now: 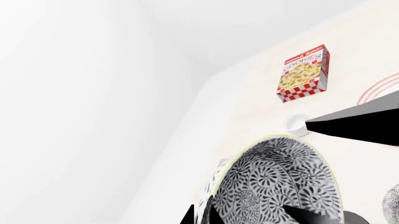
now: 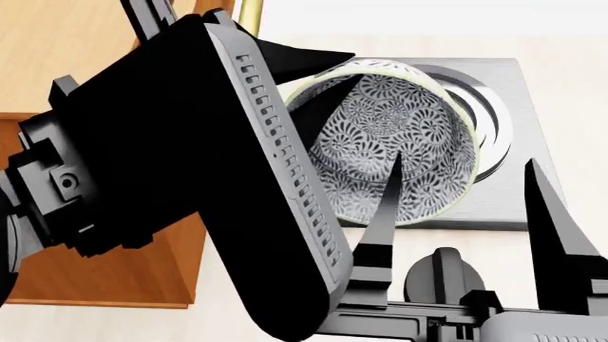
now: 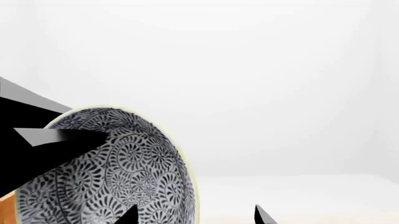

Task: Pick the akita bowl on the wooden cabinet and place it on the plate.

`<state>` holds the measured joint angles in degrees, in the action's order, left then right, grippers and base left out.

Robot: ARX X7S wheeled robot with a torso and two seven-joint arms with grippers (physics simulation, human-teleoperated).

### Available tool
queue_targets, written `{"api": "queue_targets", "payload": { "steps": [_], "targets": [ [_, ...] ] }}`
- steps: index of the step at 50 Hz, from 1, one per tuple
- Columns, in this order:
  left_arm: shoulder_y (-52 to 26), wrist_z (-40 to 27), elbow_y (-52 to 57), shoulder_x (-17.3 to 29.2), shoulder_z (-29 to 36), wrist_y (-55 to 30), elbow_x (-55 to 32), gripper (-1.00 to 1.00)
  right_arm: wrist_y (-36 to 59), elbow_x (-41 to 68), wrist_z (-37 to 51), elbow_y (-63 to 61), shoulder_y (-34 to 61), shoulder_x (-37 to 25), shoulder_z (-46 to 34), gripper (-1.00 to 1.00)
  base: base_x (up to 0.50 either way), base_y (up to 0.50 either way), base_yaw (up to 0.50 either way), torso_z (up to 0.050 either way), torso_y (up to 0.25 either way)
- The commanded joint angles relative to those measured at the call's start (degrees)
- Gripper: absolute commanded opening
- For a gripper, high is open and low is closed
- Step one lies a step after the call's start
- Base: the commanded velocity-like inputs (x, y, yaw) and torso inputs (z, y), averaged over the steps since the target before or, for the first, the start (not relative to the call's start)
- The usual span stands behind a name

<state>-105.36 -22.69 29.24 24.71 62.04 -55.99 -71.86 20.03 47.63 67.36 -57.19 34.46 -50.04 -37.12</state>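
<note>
The akita bowl has a black-and-white swirl pattern and a pale rim. It hangs tilted on its side in the air, beside the wooden cabinet and over the grey stove. My left gripper is shut on the akita bowl's rim, one finger inside and one outside. My right gripper is open, and the far edge of the bowl's rim lies between its fingertips. In the head view the right gripper reaches up from below. The plate with red rings shows at the left wrist view's edge.
The grey stove with its ringed burner lies under the bowl. A red-checked cookies box and a small white cup stand on the pale counter near the plate. My left arm's black body fills much of the head view.
</note>
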Motion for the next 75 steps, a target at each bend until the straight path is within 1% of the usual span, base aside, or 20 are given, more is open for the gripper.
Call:
{"api": "queue_targets", "payload": {
  "steps": [1, 20, 29, 30, 31, 34, 37, 43, 52, 55, 60, 67, 71, 75],
  "targets": [
    [0.2, -0.4, 0.1, 0.4, -0.6, 0.3, 1.2, -1.0, 0.1, -0.1, 0.4, -0.2, 0.2, -0.3, -0.3, -1.0, 0.0, 0.0, 0.0, 0.0, 0.0],
    [0.1, -0.3, -0.1, 0.1, -0.7, 0.5, 0.9, -1.0, 0.5, -1.4, 0.4, -0.9, 0.8, -0.6, -1.5, -1.0, 0.0, 0.0, 0.0, 0.0, 0.001],
    [0.5, -0.6, -1.6, -0.1, -0.5, 0.6, 1.6, -1.0, 3.5, -2.4, 2.0, -2.2, 2.9, -0.8, -3.2, -1.0, 0.0, 0.0, 0.0, 0.0, 0.0],
    [0.5, -0.9, -1.6, 0.0, -0.5, 0.4, 1.5, 1.0, 5.0, -2.3, 2.7, -2.5, 3.9, -0.8, -3.9, -1.0, 0.0, 0.0, 0.0, 0.0, 0.0],
    [0.4, -0.9, -1.5, 0.0, -0.4, 0.4, 1.5, 1.0, 6.0, -2.4, 3.8, -2.7, 5.0, -0.9, -4.9, -1.0, 0.0, 0.0, 0.0, 0.0, 0.0],
    [0.4, -1.0, -1.6, 0.2, -0.5, 0.1, 0.9, 1.0, 5.1, -2.3, 5.7, -2.7, 7.6, -2.0, -8.2, -1.0, 0.0, 0.0, 0.0, 0.0, 0.003],
    [0.8, -1.2, -2.5, 0.2, -0.9, -0.3, -0.8, 1.0, 4.1, -2.0, 6.7, -2.6, 8.8, -2.6, -9.8, -1.0, 0.0, 0.0, 0.0, 0.0, 0.0],
    [-0.3, 0.0, -3.5, -0.6, 1.1, -3.7, -3.2, 1.0, 2.6, -1.8, 7.5, -2.4, 9.6, -3.4, -11.2, -1.0, 0.0, 0.0, 0.0, 0.0, 0.0],
    [-0.2, -0.3, -3.7, -0.7, 1.1, -3.8, -3.7, 1.0, 1.0, -1.8, 8.6, -2.0, 10.0, -4.4, -12.3, -1.0, 0.0, 0.0, 0.0, 0.001, 0.0],
    [-0.2, -0.7, -3.8, -0.6, 1.3, -3.8, -3.1, 1.0, -1.0, -2.3, 8.9, -0.4, 8.7, -5.1, -11.7, -1.0, 0.0, 0.0, 0.0, 0.0, 0.0],
    [0.0, -1.6, -4.8, -0.5, 0.3, -3.6, -4.5, 1.0, -4.2, -3.1, 9.7, 2.7, 6.2, -6.5, -10.6, -1.0, 0.0, 0.0, 0.0, 0.0, 0.0],
    [0.1, -1.5, -5.5, -0.6, 0.2, -3.4, -4.7, 1.0, -3.7, -3.4, 13.5, 2.2, 5.3, -9.1, -9.0, -1.0, 0.0, 0.0, 0.0, 0.0, 0.001],
    [0.0, -1.3, -5.7, -0.6, 0.2, -3.3, -4.5, 1.0, -5.7, -2.9, 15.5, 2.2, 3.7, -11.6, -7.3, -1.0, 0.0, 0.0, 0.0, 0.0, 0.0],
    [0.2, -1.3, -5.8, -0.4, 0.2, -3.1, -4.4, 1.0, -9.9, -2.6, 17.5, 2.6, 0.8, -15.1, -5.3, -1.0, 0.0, 0.0, 0.0, 0.0, 0.0]
  ]
}}
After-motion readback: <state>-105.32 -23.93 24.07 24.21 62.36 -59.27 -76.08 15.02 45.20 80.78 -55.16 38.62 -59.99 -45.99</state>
